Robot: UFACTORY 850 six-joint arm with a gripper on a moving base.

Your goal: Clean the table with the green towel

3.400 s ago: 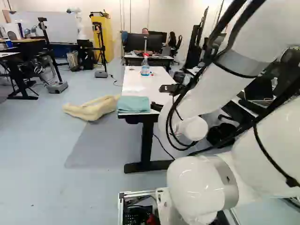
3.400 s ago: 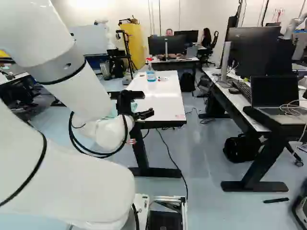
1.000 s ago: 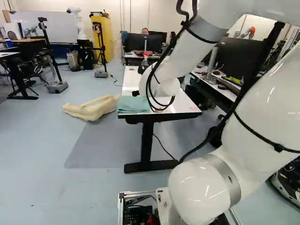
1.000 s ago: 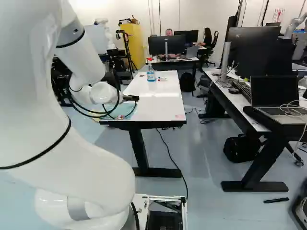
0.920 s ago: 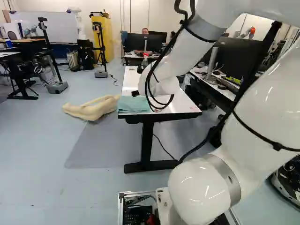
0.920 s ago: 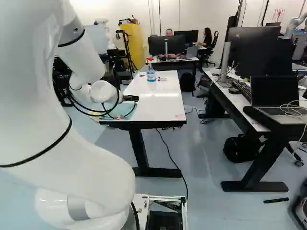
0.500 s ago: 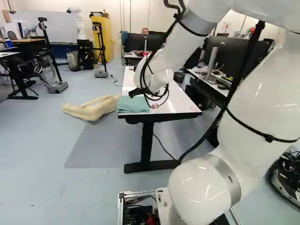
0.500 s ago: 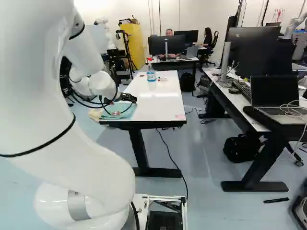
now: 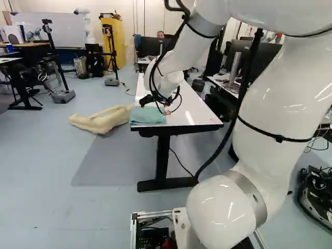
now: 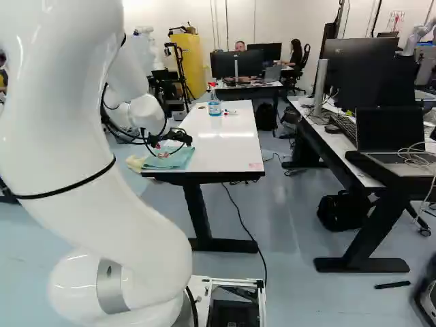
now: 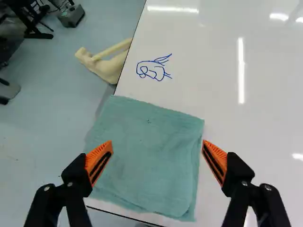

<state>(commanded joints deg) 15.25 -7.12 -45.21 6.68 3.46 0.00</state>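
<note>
Green towel lies folded flat on the near left corner of the white table. Gripper stands over it, fingers spread wide, one toward the towel's left side, the other by its right edge; nothing held. Blue marker drawing is intact on the tabletop, just beyond the towel's far edge, near the table's left edge. Spray bottle stands upright at the far end.

Progress, as judged: early stage. Reach appears nearly complete; grasp and wiping not yet done. To do: lower, close on the cloth, wipe across the drawing until the ink is gone, then check the rest of the surface for marks.
</note>
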